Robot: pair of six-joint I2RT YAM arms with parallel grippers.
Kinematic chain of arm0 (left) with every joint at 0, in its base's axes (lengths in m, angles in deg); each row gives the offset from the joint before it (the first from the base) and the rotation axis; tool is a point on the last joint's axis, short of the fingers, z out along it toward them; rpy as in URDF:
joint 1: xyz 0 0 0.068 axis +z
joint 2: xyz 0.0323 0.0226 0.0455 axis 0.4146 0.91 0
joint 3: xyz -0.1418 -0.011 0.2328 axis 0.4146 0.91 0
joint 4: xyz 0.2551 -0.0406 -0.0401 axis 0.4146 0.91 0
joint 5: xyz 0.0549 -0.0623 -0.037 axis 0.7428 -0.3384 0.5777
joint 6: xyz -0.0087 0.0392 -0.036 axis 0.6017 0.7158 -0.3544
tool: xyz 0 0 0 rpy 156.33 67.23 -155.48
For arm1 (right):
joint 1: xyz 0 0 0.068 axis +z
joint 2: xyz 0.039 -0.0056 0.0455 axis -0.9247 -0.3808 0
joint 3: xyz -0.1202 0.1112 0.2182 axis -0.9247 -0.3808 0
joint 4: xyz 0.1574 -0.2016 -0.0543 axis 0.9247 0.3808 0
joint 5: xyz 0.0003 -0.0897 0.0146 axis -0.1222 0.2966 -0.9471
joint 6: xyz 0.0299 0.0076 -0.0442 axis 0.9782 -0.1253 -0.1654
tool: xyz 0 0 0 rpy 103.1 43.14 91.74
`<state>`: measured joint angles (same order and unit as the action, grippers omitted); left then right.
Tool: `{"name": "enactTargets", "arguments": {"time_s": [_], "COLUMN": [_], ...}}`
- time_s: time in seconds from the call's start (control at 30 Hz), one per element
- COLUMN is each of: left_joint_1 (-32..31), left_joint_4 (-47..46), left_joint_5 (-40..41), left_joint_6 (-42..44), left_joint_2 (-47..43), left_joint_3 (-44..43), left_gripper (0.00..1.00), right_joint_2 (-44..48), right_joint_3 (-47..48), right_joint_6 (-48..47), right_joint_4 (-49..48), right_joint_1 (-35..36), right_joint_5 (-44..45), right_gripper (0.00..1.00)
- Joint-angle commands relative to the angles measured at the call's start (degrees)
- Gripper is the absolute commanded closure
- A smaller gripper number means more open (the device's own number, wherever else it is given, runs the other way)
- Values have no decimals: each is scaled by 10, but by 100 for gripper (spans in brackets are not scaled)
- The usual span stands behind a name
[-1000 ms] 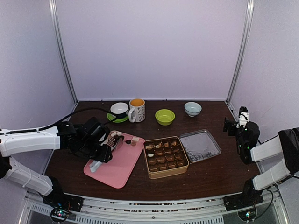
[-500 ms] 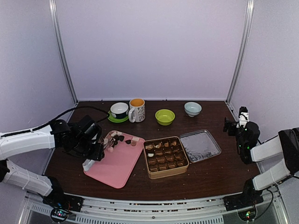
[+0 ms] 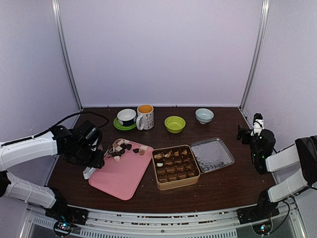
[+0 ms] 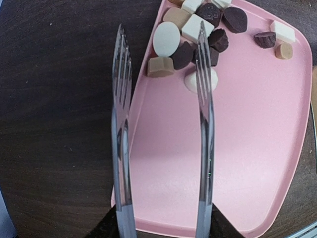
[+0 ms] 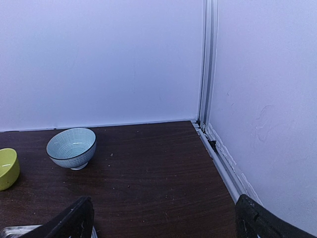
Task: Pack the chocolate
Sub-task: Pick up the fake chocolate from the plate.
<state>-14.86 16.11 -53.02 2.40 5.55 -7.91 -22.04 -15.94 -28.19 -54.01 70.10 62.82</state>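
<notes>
Left gripper (image 3: 95,159) clamped on tongs (image 4: 204,124), nothing at the tips.
Top: pile on pink tray (image 3: 124,181) far corner. Left wrist: tong arms spread, one tip over pile, nothing pinched. Right wrist: right gripper (image 5: 168,220) fingers wide apart, holding nothing.

Enclosure, three-sided. Back wall (image 3: 158,49), left wall (image 3: 25,64), right wall (image 3: 292,64): plain, matt, pale lilac-white (thin pale seam where wall meets tabletop). Corner posts: two slim aluminium profiles, left post (image 3: 67,54) and right post (image 3: 255,54), floor to top of view. Table (image 3: 218,183): dark brown wood-grain top, wall to wall, faintly speckled near the right rear corner. Front edge: slotted metal rail (image 3: 163,225). Lighting: even, diffuse, soft shadows only.
</notes>
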Motion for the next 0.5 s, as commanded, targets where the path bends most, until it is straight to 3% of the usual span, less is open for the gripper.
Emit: {"name": "enactTargets", "arguments": {"time_s": [0.0, 0.47], "left_joint_1": [5, 7], "left_joint_4": [-34, -34], "left_joint_5": [-19, -29], "left_joint_6": [12, 14], "left_joint_2": [11, 32], "left_joint_3": [6, 18], "left_gripper": [48, 49], "right_joint_2": [-1, -1], "right_joint_3": [5, 5], "right_joint_6": [1, 1], "right_joint_4": [-12, -12], "right_joint_1": [-3, -4], "right_joint_5": [-1, -1], "right_gripper": [0, 0]}}
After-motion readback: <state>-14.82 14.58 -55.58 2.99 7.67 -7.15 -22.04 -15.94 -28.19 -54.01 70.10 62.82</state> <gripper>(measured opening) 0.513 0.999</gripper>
